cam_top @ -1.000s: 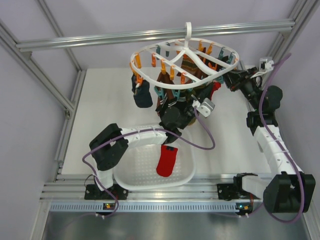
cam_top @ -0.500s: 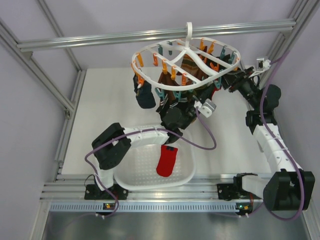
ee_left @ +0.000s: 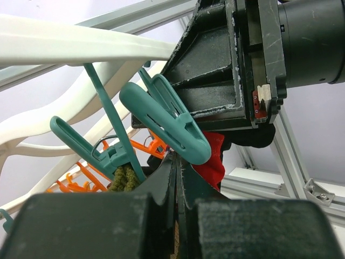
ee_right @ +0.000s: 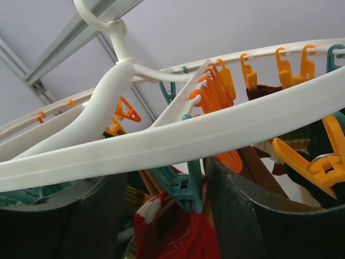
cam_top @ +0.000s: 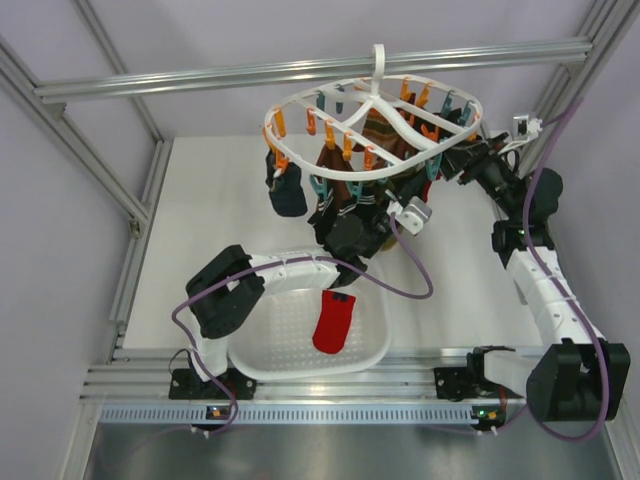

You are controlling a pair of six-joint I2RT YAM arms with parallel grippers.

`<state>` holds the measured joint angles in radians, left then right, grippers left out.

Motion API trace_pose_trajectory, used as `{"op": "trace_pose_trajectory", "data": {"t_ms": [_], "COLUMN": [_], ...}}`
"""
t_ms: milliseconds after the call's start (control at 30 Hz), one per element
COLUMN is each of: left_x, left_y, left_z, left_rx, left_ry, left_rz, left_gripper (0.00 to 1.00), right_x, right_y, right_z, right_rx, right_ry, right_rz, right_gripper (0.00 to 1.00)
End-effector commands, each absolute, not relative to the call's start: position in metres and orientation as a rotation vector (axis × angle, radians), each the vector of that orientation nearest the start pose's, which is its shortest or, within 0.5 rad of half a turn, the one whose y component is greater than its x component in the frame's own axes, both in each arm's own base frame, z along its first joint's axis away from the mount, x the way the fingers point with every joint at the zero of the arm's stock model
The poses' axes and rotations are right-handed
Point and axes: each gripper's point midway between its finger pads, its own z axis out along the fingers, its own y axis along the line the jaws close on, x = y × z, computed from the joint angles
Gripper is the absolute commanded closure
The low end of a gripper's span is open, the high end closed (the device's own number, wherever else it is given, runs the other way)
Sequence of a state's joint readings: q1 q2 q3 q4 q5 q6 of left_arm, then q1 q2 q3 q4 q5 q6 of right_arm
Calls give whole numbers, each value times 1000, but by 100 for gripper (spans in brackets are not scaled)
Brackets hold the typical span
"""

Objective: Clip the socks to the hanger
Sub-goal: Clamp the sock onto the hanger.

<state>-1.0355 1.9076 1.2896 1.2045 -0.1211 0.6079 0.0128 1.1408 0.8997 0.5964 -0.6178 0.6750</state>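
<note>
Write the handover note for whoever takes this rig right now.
Left tool: shut, up among the clips of the hanger; what it pinches is unclear.
Right tool: open, fingers either side of a teal clip.
Socks: one red sock hangs directly under that clip; the other red sock lies in the white basket.
Done: first sock looks clipped, unconfirmed.
Left: check that grip, then clip the basket sock.

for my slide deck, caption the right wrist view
Open right gripper beneath the hanger, red sock under a teal clip
</note>
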Motion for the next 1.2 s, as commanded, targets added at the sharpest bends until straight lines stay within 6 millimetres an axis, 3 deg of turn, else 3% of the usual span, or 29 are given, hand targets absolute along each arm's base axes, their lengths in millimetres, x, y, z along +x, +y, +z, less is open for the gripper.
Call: {"op": "trace_pose_trajectory", "data": {"t_ms": [0, 300, 533, 700, 733, 900, 967, 1167], "left_x": [324, 319, 312, 310, 309, 301, 295, 283], "left_y": [-452, -451, -447, -445, -443, -439, -435, -430], "left_z": [410, 396, 385, 379, 381, 371, 377, 374], "left_rx": [550, 596, 640, 655, 651, 688, 690, 712], "left_ry": [701, 744, 784, 814, 821, 887, 900, 988], "left_rz": [-368, -391, -416, -427, -430, -473, -504, -580], "left_gripper": [100, 97, 83, 81, 81, 75, 73, 68], "right_x": [351, 345, 342, 336, 339, 328, 322, 305], "right_y": [127, 125, 122, 122, 112, 106, 103, 100], "right_z": [440, 443, 435, 435, 434, 438, 439, 429], "right_rx": [-161, -152, -160, -161, -140, -151, -157, -170], "right_ry": [1223, 1257, 1313, 1320, 1323, 1325, 1326, 1349], "right_rz": [941, 935, 892, 898, 873, 853, 852, 847], "right_gripper": [40, 39, 31, 27, 26, 25, 26, 26]}}
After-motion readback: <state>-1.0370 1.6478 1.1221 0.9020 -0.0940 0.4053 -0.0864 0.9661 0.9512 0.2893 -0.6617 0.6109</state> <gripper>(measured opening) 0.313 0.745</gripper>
